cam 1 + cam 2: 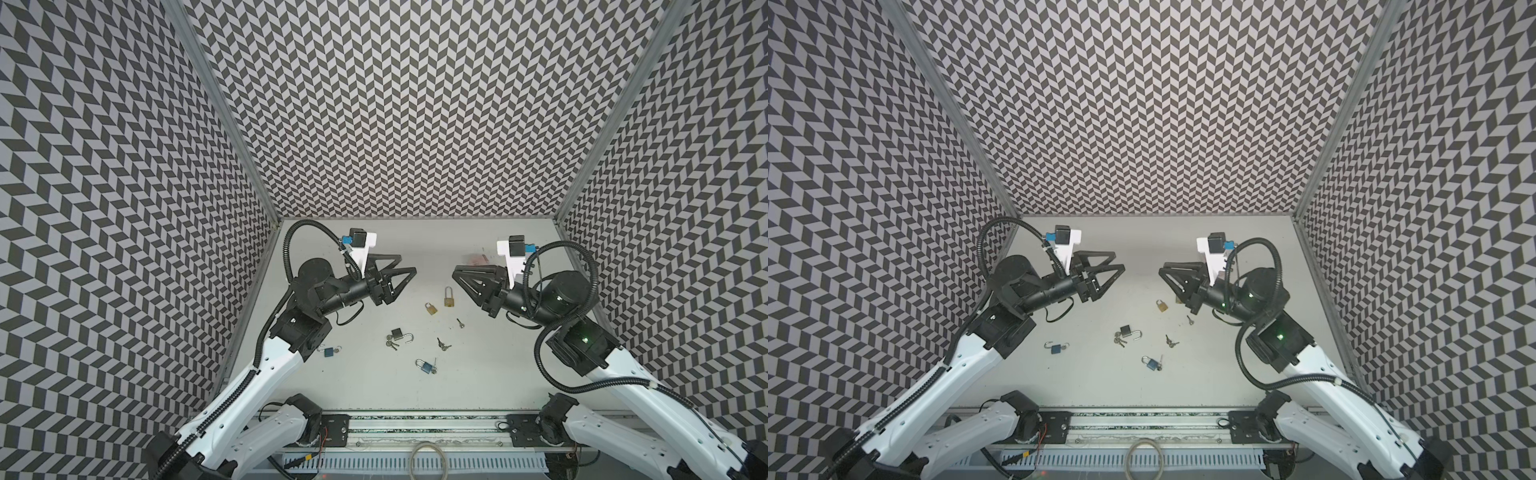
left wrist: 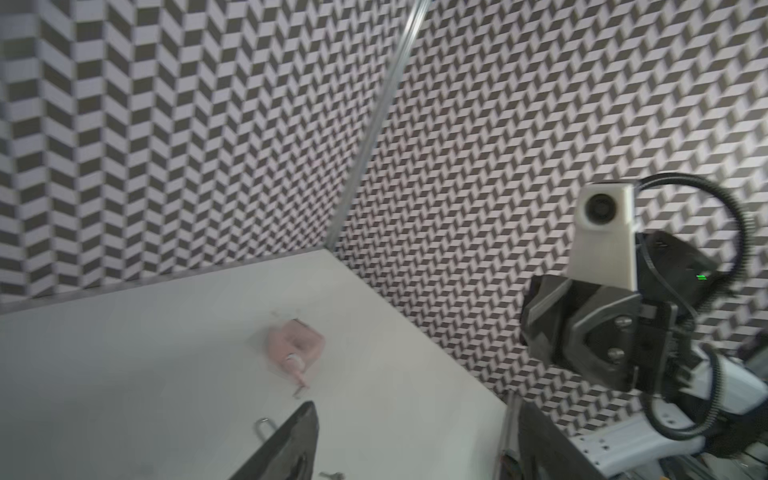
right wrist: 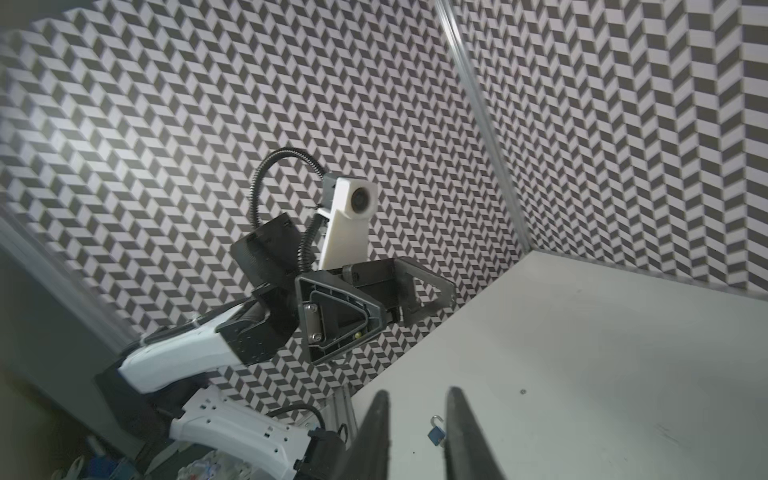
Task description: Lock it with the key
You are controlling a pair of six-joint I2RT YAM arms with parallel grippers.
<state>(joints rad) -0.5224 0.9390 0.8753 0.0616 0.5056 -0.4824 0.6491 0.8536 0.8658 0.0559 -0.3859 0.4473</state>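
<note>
**Desk** (image 1: 353, 390): one, pale grey, matt.
**Enclosure:** three walls (image 1: 415, 104) in a black-and-white chevron print, with two aluminium posts (image 1: 232, 124) at the back corners. One metal rail (image 1: 424, 424) runs along the front edge.
**Writing:** markings on the lock bodies are too small to read.
**Arms:** two, white and black.
- left arm (image 1: 266, 374): the left jaws are spread wide and pinch nothing, raised over the back of the desk.
- right arm (image 1: 648, 374): the right jaws stand a narrow gap apart with nothing between them, facing the left jaws.

**Padlocks:** five, all lying on the desk.
- tall brass padlock (image 1: 449, 298), just below the right jaws in a top view.
- small brass padlock (image 1: 432, 308), just beside the tall one.
- black padlock (image 1: 397, 333), mid-desk, shackle swung open.
- left blue padlock (image 1: 330, 353), near the left arm.
- front blue padlock (image 1: 426, 367).

**Pouch:** pink, at the back right, blurred.

**Keys:** four lots, none held.
- key bunch (image 1: 392, 343), touching the black padlock.
- key pair (image 1: 442, 344), mid-desk.
- single key (image 1: 460, 322), near the brass padlocks.
- thin key (image 1: 434, 365), just beside the front blue padlock.
</note>
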